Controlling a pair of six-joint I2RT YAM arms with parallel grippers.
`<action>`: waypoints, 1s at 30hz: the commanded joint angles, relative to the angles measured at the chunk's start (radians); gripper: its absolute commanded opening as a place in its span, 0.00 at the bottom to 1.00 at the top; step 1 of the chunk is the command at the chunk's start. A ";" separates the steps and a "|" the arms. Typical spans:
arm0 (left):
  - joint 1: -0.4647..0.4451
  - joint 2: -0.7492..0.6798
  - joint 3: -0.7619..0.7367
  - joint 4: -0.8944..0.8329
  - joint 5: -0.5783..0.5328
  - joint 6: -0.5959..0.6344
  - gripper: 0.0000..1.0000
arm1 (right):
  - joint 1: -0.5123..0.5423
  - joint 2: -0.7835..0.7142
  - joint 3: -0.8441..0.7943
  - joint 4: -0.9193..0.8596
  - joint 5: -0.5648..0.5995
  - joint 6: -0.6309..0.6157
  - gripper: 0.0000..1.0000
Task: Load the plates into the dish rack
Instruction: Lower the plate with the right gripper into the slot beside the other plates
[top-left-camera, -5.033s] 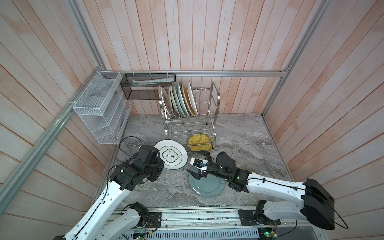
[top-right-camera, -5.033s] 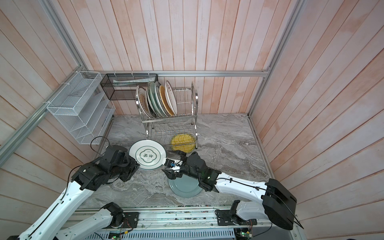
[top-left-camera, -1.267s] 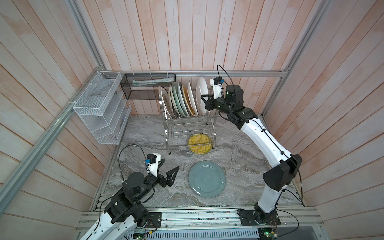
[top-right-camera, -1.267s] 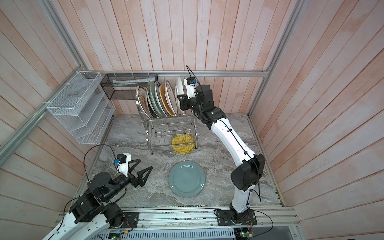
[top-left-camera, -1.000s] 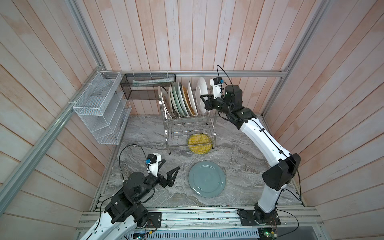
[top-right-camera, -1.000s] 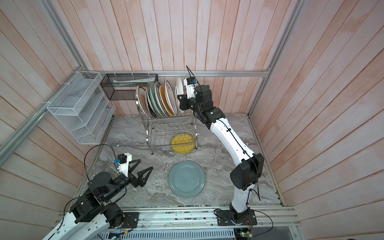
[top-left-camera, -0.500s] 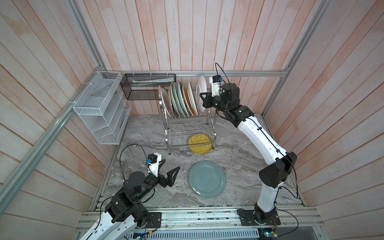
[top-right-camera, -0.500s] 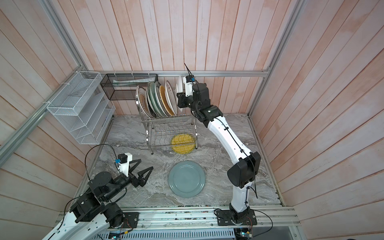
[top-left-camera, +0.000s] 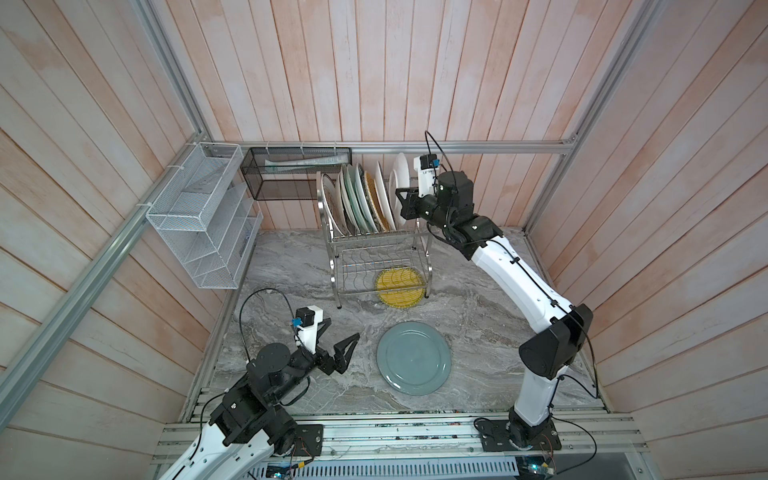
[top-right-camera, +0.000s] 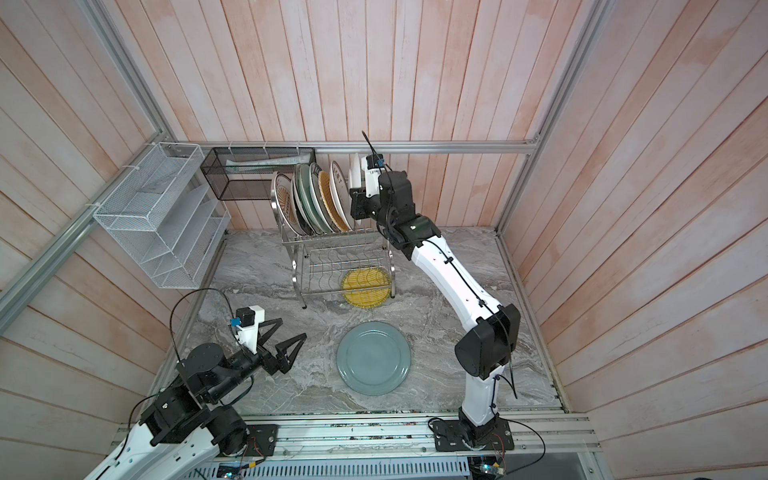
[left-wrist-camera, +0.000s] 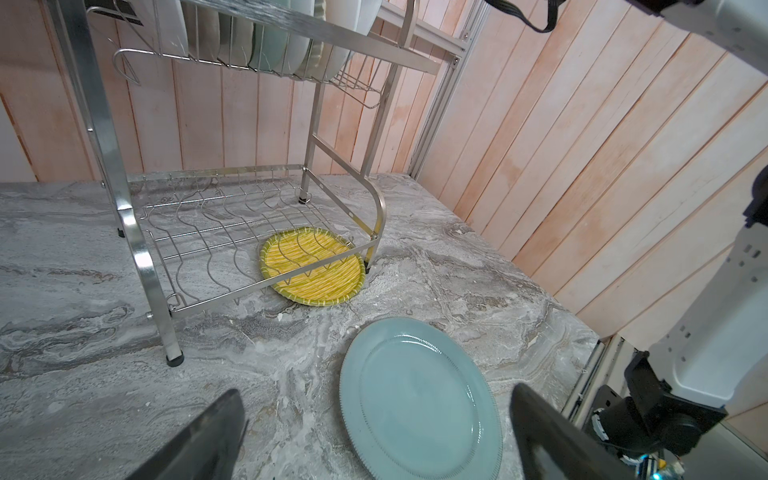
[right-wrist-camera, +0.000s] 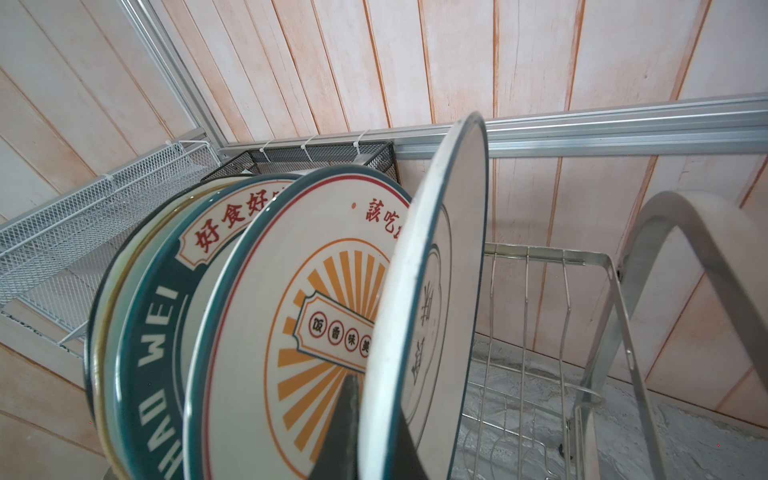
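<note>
**plate held on edge at the upper tier, seating not confirmed**

you have the right gripper (top-left-camera: 402, 203) clamped on the rim of a white teal-rimmed plate (right-wrist-camera: 432, 291), held on edge over the upper tier of the dish rack (top-left-camera: 374, 237). it stands just beside the sunburst plate (right-wrist-camera: 316, 291); whether the two touch cannot be told. its lower edge is hidden, so you cannot confirm it sits between the wires. in a top view the plate (top-left-camera: 401, 172) rides higher than its neighbours, which suggests it does not.

risks, as judged: let go early and the plate may tip onto the sunburst plate or roll toward the arched tube end (right-wrist-camera: 685, 216). the hold is on the rim alone, so the plate may swing in the jaws if its edge catches a wire.

the left gripper (top-left-camera: 343, 329) stands wide and empty above the marble table (top-left-camera: 291, 266), near the grey-blue plate (top-left-camera: 413, 357), which lies flat and apart from the rack. it offers little edge to get under.

the yellow woven plate (top-left-camera: 401, 286) lies on the table partly under the lower tier. the front rail crosses over it and a rack foot stands just beside its rim. expect that to obstruct its pickup.

the white mesh organiser (top-left-camera: 199, 224) and black mesh basket (top-left-camera: 295, 174) hang on the walls, away from the work.
</note>
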 joint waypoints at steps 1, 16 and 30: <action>0.000 -0.004 0.014 -0.011 0.005 0.001 1.00 | 0.003 0.001 -0.049 -0.035 0.029 -0.025 0.00; -0.001 0.004 0.011 -0.003 0.004 -0.003 1.00 | 0.027 -0.052 -0.153 -0.031 0.078 -0.105 0.05; 0.000 0.012 0.007 0.002 0.001 -0.005 1.00 | 0.040 -0.068 -0.158 -0.051 0.050 -0.125 0.22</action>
